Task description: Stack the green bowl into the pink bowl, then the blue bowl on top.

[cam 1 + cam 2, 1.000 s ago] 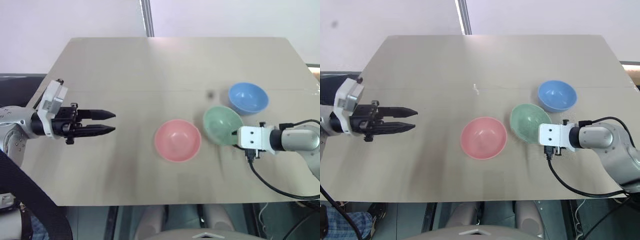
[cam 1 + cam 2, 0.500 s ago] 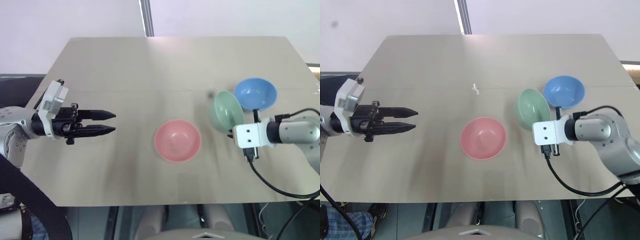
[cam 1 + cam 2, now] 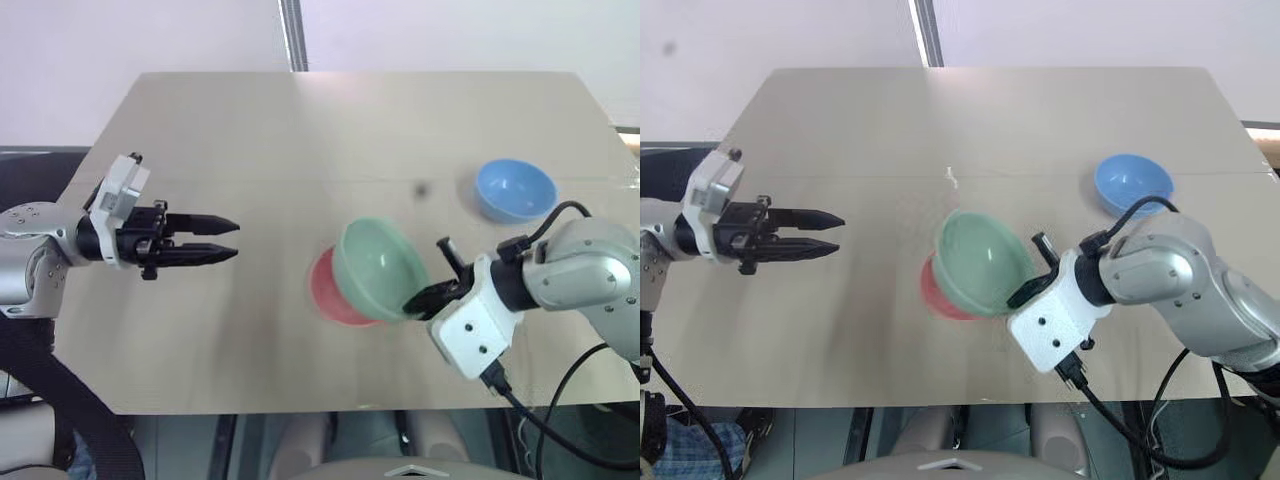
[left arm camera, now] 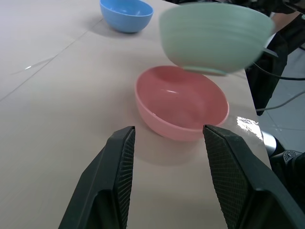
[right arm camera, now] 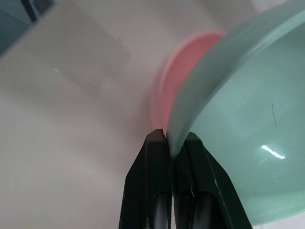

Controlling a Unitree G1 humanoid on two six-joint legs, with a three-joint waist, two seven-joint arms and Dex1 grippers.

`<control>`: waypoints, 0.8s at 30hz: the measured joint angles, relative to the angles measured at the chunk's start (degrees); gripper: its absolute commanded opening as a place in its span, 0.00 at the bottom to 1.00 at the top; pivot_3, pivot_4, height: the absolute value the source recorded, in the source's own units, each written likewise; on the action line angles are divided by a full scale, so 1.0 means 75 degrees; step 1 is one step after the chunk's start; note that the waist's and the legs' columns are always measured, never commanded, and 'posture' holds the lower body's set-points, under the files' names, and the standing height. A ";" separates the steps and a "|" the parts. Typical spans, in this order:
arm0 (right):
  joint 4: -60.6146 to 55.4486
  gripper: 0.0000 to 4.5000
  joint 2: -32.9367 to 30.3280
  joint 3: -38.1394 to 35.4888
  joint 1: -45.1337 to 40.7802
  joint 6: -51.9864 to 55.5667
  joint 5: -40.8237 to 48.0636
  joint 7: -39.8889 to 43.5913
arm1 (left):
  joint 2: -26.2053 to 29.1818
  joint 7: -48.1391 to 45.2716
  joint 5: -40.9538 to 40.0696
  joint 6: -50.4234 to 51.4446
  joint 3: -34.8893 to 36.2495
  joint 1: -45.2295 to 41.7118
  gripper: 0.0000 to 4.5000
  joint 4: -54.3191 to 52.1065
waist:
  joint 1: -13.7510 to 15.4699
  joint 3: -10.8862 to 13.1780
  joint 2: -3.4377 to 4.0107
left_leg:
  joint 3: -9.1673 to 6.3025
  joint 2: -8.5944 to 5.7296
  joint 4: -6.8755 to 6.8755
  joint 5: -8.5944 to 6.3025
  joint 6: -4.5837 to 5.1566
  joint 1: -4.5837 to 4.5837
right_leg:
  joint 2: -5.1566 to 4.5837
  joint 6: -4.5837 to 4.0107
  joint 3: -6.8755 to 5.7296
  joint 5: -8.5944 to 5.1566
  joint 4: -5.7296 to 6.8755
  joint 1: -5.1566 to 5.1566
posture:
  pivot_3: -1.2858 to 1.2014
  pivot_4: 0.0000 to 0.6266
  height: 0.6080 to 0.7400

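Above the near-middle of the table [image 3: 250, 130], the right gripper [image 3: 432, 296] holds the green bowl [image 3: 378, 270] clear of the surface, its two black fingers pinched shut on the rim. A second ago this bowl sat tilted on the tabletop between the other two bowls, close to both; it has since been lifted, carried toward the centre and turned so that its opening faces more upward. It now hangs over the pink bowl [image 3: 330, 295], overlapping it in the head views; the left wrist view shows a clear gap between the two, so it is not yet seated. The pink bowl has not shifted. The blue bowl [image 3: 515, 190] rests on the far right of the table, well apart and nudged slightly to the right. The left gripper [image 3: 225, 240] hovers level over the left side of the table, jaws parted and empty, unchanged. Assessment: first stacking step is in its final approach; lowering and release remain, and centring over the pink bowl looks necessary first.
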 measured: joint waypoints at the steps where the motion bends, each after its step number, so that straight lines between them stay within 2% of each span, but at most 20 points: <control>1: 0.0006 0.01 0.0072 0.0085 -0.0083 0.0033 -0.0036 0.0024 | 0.0008 -0.0001 0.0000 -0.0022 -0.0073 -0.0049 0.54 0.0041 | -0.0003 0.0000 0.0000 | 0.0001 0.0000 0.0000 0.0000 0.0000 0.0003 | 0.0000 0.0000 0.0003 0.0000 0.0004 0.0000 | 0.52 0.24 1.00; 2: 0.0006 0.01 0.0098 0.0091 -0.0103 0.0037 -0.0049 0.0040 | 0.0008 -0.0001 0.0000 -0.0033 -0.0125 -0.0067 0.54 0.0056 | 0.0001 0.0000 0.0000 | 0.0001 -0.0001 0.0000 0.0000 0.0000 0.0003 | 0.0003 0.0000 0.0002 0.0000 0.0008 -0.0002 | 0.52 0.24 1.00; 3: 0.0011 0.14 0.0092 0.0091 -0.0102 0.0031 -0.0069 0.0060 | 0.0008 -0.0002 0.0000 -0.0036 -0.0171 -0.0066 0.54 0.0069 | 0.0004 0.0000 0.0000 | 0.0001 -0.0001 0.0000 0.0000 0.0000 0.0000 | 0.0003 0.0000 0.0001 0.0000 0.0008 -0.0005 | 0.52 0.24 1.00; 5: 0.0022 0.24 0.0078 0.0070 -0.0076 0.0011 -0.0068 0.0062 | 0.0008 -0.0002 -0.0001 -0.0041 -0.0196 -0.0071 0.54 0.0079 | 0.0004 0.0000 0.0000 | 0.0001 0.0000 0.0000 0.0000 0.0000 0.0000 | 0.0002 0.0000 0.0002 0.0000 0.0007 -0.0006 | 0.52 0.24 1.00; 8: 0.0111 0.54 0.0022 -0.0045 0.0065 -0.0175 -0.0072 -0.0023 | 0.0017 -0.0004 -0.0003 -0.0054 -0.0197 -0.0069 0.54 0.0095 | 0.0007 0.0000 0.0000 | 0.0002 -0.0001 0.0000 0.0000 0.0000 -0.0001 | 0.0000 0.0000 0.0003 0.0000 0.0006 -0.0005 | 0.52 0.24 1.00; 14: 0.0418 0.54 -0.0023 -0.0521 0.0101 -0.0312 -0.0011 -0.0204 | 0.0028 -0.0004 -0.0015 -0.0055 -0.0196 -0.0067 0.54 0.0095 | 0.0006 0.0000 0.0000 | 0.0002 -0.0002 0.0000 0.0000 0.0000 -0.0001 | 0.0002 0.0000 0.0004 0.0000 0.0011 -0.0008 | 0.52 0.24 1.00; 16: 0.0531 0.54 -0.0240 -0.0929 0.0345 -0.0201 0.0326 -0.0163 | 0.0036 -0.0006 -0.0041 -0.0055 -0.0189 -0.0037 0.54 0.0086 | 0.0010 -0.0001 -0.0001 | 0.0003 -0.0001 0.0000 0.0000 0.0000 -0.0002 | -0.0001 0.0000 0.0004 0.0000 0.0006 -0.0006 | 0.52 0.24 1.00; 23: 0.1568 0.54 0.0191 -0.2339 0.0541 0.1107 0.1571 -0.0749 | 0.0034 -0.0006 -0.0062 -0.0055 -0.0132 0.0178 0.54 0.0021 | 0.0005 -0.0001 -0.0001 | 0.0003 0.0002 -0.0001 0.0000 0.0000 0.0001 | 0.0001 -0.0001 0.0013 0.0000 0.0017 -0.0009 | 0.52 0.24 1.00; 24: 0.1893 0.54 0.0421 -0.2820 0.0708 0.1548 0.1931 -0.1046 | 0.0029 -0.0003 -0.0063 -0.0051 -0.0093 0.0253 0.54 -0.0029 | 0.0009 -0.0003 -0.0005 | 0.0002 0.0004 -0.0002 0.0000 0.0000 0.0000 | 0.0002 -0.0001 0.0012 0.0000 0.0016 -0.0010 | 0.52 0.24 1.00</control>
